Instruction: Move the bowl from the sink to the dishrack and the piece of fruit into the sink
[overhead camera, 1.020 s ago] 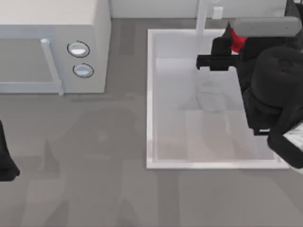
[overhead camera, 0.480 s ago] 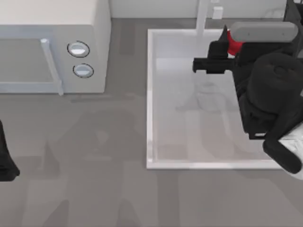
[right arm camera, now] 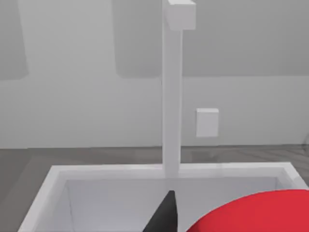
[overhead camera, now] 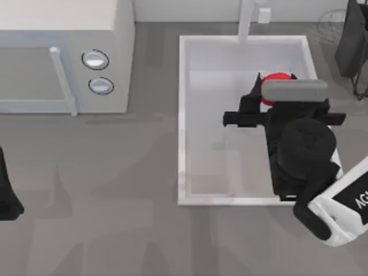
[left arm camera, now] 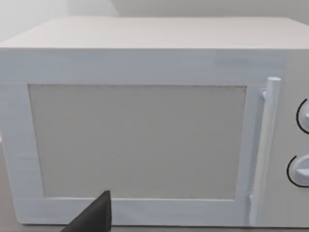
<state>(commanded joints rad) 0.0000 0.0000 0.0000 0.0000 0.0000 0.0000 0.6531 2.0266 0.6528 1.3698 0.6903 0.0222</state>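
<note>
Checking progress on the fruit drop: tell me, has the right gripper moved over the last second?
Yes. In the top view the right gripper, carrying the red fruit, has shifted away from the faucet post toward the middle of the sink.

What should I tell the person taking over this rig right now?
Right end effector: over the sink, shut on the red fruit.
Left end effector: parked at the table's left edge, facing the microwave.
Done: fruit carried above the basin, not yet released.
Left: lower and release the fruit in the sink. I can't confirm the bowl's place; check the dishrack.
</note>
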